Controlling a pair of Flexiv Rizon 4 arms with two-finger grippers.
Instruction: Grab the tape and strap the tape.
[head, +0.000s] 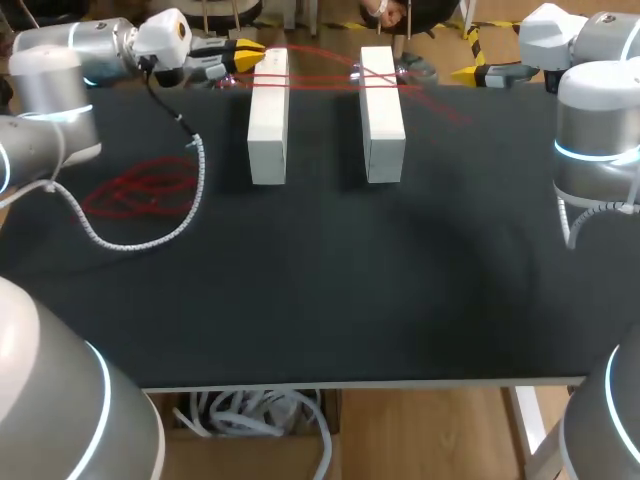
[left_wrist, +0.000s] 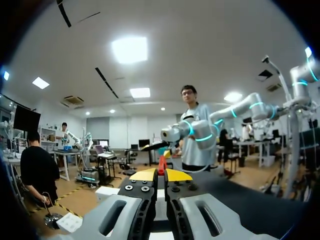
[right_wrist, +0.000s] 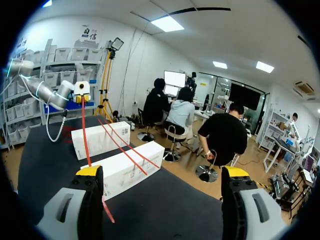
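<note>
Left claw (left_wrist: 161, 174): closed, its yellow tips pinched together on a strand of the red tape (head: 322, 80); it sits at the far end of the left-hand box (head: 268, 120).
Right claw (right_wrist: 162, 172): fingers spread wide, holding nothing; it hangs past the far end of the right-hand box (head: 382, 110), off to that box's outer side.
Tape, where it is: several strands stretch crosswise over the far ends of both white boxes, with at least two crossing on top of the right-hand one. A loose heap of tape (head: 140, 190) lies on the desk (head: 330, 290) near the left arm, beside its coiled white cable (head: 150, 235).
Key relation: the boxes' long axes run away from the robot, and the tape lies across them, from the left claw toward the right. In the right wrist view one strand passes close beside one finger of the open claw; I cannot tell if it touches.
Nearer arm: the left has the tape in hand; the right is nearer the free end.
Likely next need: the right claw would have to centre a strand between its fingers before closing.
</note>
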